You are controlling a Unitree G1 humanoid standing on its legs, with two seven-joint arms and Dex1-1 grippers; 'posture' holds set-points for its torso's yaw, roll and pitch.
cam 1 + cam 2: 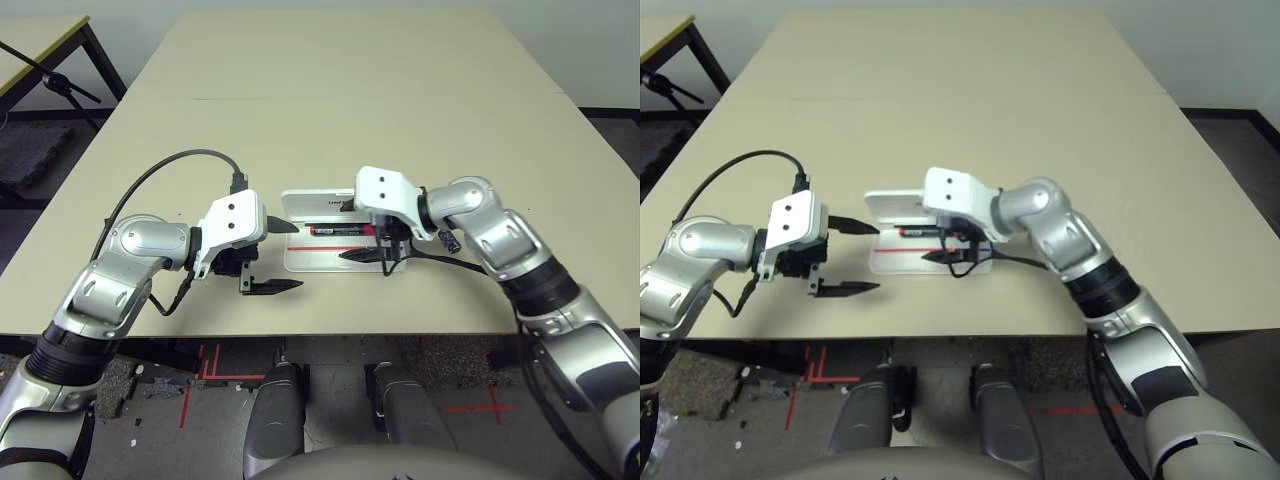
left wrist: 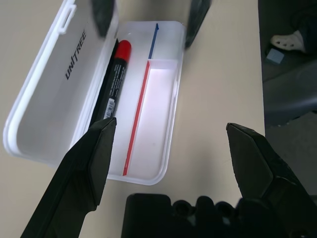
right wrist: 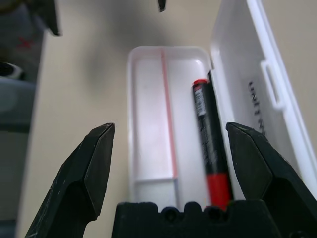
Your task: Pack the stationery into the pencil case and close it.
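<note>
Marker in the open case, both claws spread

The red marker [image 2: 115, 74] lies in the back lane of the white pencil case [image 2: 163, 163], beside its raised lid, so packing is partly done. The right claw [image 3: 168, 148] hangs spread above it, holding nothing; the left claw [image 2: 168, 148] waits spread beside the case over the surface [image 1: 400, 90].

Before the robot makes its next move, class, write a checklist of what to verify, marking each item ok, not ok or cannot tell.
1. White hinged plastic pencil case lid open: ok.
2. Red marker with black cap lies in the tray: ok.
3. Left gripper open and holding nothing: ok.
4. Right gripper open, clear of the marker: ok.
5. Remaining stationery located: cannot tell.
6. Case closed: not ok.
</note>
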